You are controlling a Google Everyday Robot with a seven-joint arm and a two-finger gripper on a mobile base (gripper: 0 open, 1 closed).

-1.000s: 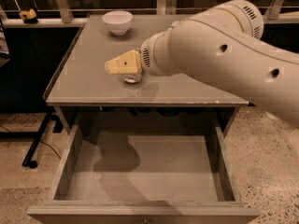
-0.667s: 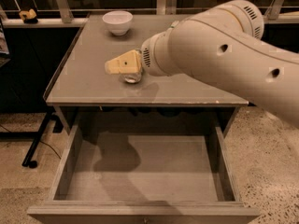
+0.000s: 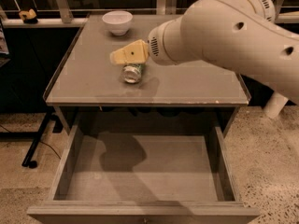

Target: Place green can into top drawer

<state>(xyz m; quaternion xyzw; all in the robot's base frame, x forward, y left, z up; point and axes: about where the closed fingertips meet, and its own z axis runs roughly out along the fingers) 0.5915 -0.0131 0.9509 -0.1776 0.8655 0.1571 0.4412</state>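
The green can [image 3: 132, 73] lies on its side on the grey table top [image 3: 187, 85], left of the middle, with a silver end facing me. My gripper [image 3: 123, 57], with yellowish tips, sits directly over and just behind the can, at the end of the large white arm [image 3: 224, 36] that reaches in from the right. Whether it touches the can is hidden. The top drawer [image 3: 154, 169] is pulled fully open below the table's front edge, and its flat grey bottom holds nothing.
A white bowl [image 3: 117, 21] stands at the table's back edge. A small yellow object [image 3: 29, 15] rests on the ledge at the far left. A black stand leg [image 3: 37, 141] runs along the speckled floor to the left of the drawer.
The gripper and arm have shifted slightly up and back over the table. The can stays in about the same place.
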